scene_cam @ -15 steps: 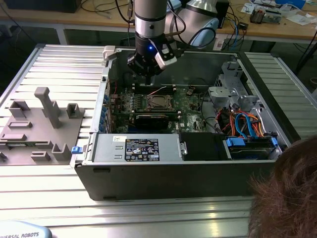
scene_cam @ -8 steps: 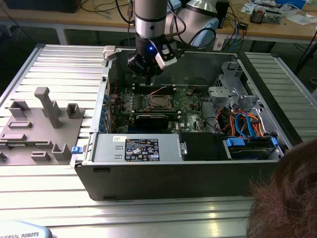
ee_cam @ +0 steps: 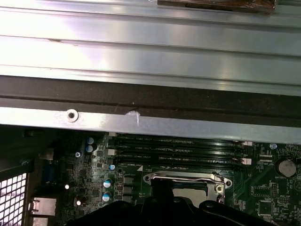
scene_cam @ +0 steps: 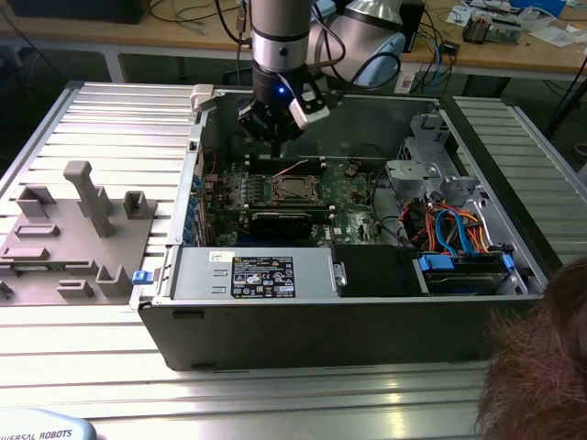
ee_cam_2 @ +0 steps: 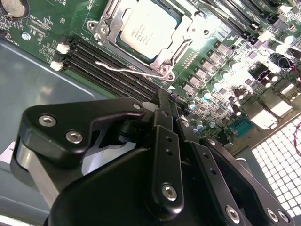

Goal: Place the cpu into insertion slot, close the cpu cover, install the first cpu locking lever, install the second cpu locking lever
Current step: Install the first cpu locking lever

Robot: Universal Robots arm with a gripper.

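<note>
Sitting in the small square insertion slot (ee_cam_2: 148, 35) framed by silvery metal, the flat square cpu (ee_cam_2: 146, 27) with its dull silver top shows through the window of the thin silvery cpu cover (ee_cam_2: 181, 44), which lies down over the chip's edges in the second wrist view. A thin bright wire locking lever (ee_cam_2: 127, 70) runs along the side of the socket frame nearest the long black memory slots (ee_cam_2: 108, 63), its hooked end standing free over them. In the first wrist view the cover's silvery edge (ee_cam: 187, 178) lies just beside those slots (ee_cam: 178, 150). The socket (scene_cam: 293, 189) sits mid-board on the green motherboard (scene_cam: 353, 179) in the exterior view, inside the open grey computer case (scene_cam: 321, 307) resting on a ribbed aluminium table (scene_cam: 110, 348). The black gripper (scene_cam: 275, 137) hangs above the board, just beyond the socket; its black fingers (ee_cam_2: 164, 122) appear drawn together with nothing between them. A grey moulded fixture (scene_cam: 73, 229) stands on the exterior view's left. A person's hair (scene_cam: 541, 367) shows at the lower right.
</note>
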